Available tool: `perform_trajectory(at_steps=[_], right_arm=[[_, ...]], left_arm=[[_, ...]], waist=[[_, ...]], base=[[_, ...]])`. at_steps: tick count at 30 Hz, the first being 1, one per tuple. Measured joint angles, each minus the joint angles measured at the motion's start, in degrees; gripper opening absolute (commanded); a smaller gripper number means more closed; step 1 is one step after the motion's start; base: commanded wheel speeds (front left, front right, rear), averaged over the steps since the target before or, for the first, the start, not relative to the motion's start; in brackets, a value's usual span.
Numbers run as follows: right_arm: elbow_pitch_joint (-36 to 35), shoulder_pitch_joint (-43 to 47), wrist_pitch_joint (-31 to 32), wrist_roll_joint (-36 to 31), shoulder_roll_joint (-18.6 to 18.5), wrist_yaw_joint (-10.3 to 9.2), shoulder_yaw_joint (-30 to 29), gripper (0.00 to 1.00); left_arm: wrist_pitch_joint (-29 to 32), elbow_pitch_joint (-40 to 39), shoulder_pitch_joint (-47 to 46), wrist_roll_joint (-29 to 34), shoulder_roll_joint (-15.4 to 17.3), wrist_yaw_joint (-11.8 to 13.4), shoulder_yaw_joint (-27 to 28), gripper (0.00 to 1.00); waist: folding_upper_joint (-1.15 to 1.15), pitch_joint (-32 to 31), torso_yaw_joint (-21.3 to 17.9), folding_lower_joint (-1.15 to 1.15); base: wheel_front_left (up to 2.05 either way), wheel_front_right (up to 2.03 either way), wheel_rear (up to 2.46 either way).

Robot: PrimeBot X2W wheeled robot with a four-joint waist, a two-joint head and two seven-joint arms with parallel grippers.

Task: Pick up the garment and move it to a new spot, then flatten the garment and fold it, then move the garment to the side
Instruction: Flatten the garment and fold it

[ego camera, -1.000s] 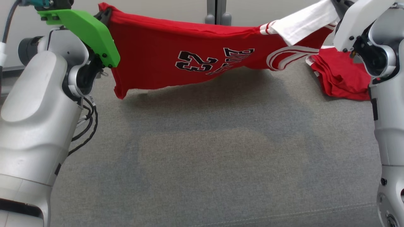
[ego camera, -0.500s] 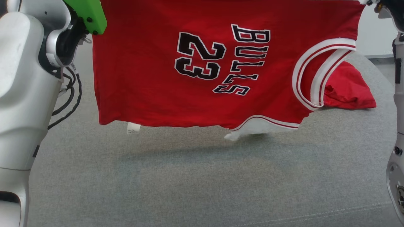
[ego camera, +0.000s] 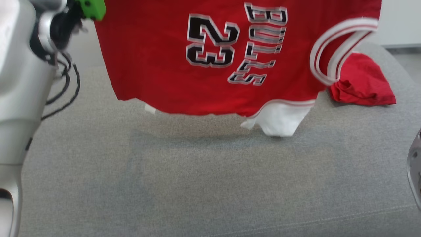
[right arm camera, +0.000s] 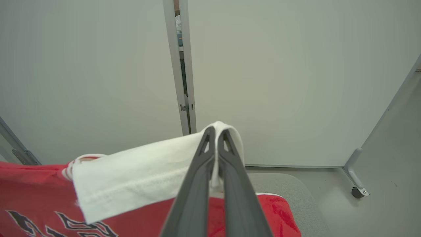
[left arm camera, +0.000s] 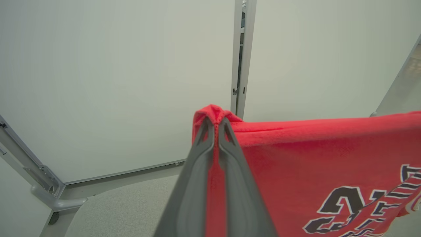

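Note:
The garment (ego camera: 158, 59) is a red jersey with "23" and "BULLS" in black and with white sleeves. It hangs spread out above the grey padded surface (ego camera: 210, 184), its top edge above the head view. A white sleeve (ego camera: 279, 120) dangles below its lower hem. In the left wrist view my left gripper (left arm camera: 215, 123) is shut on a red corner of the garment (left arm camera: 312, 154). In the right wrist view my right gripper (right arm camera: 216, 133) is shut on the white sleeve (right arm camera: 138, 177).
A second red cloth (ego camera: 361, 82) lies bunched on the surface at the right, behind the hanging jersey. My left arm (ego camera: 19, 82) with its green bracket (ego camera: 92, 8) stands at the left. White partition panels (left arm camera: 115, 82) with a grey post (left arm camera: 241, 56) stand behind.
The jersey went from stretched low and flat to hanging down like a curtain, and it is blurred now. The white sleeve has dropped below the hem. The head view has shifted too.

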Motion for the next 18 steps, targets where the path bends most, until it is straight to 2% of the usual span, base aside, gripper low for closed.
perform_trajectory(at_steps=[3,6,13,18], right_arm=[[0.8,-5.1,-0.7,-3.1,0.4,0.0,-0.5,0.0],[2.3,-10.1,-4.1,-6.8,1.1,0.0,-1.3,0.0],[8.4,-21.2,-19.6,-15.3,3.7,0.01,-3.7,0.0],[12.5,-25.8,-28.4,-19.9,6.1,0.01,-7.0,0.0]], left_arm=[[-0.3,0.6,-4.8,1.2,-0.6,0.8,0.2,0.0],[-2.7,2.0,-9.4,2.6,-1.9,2.0,0.9,0.0],[-16.3,8.5,-19.4,6.5,-5.0,4.3,3.5,0.0],[-24.4,12.9,-23.6,8.8,-5.4,4.5,4.1,0.0]], waist=[[0.0,2.5,0.2,0.0],[0.0,5.7,0.4,0.0],[0.0,13.9,0.7,0.0],[0.0,18.5,0.6,0.0]], base=[[0.0,0.0,0.0],[0.0,0.0,0.0],[0.0,0.0,0.0],[0.0,0.0,0.0]])
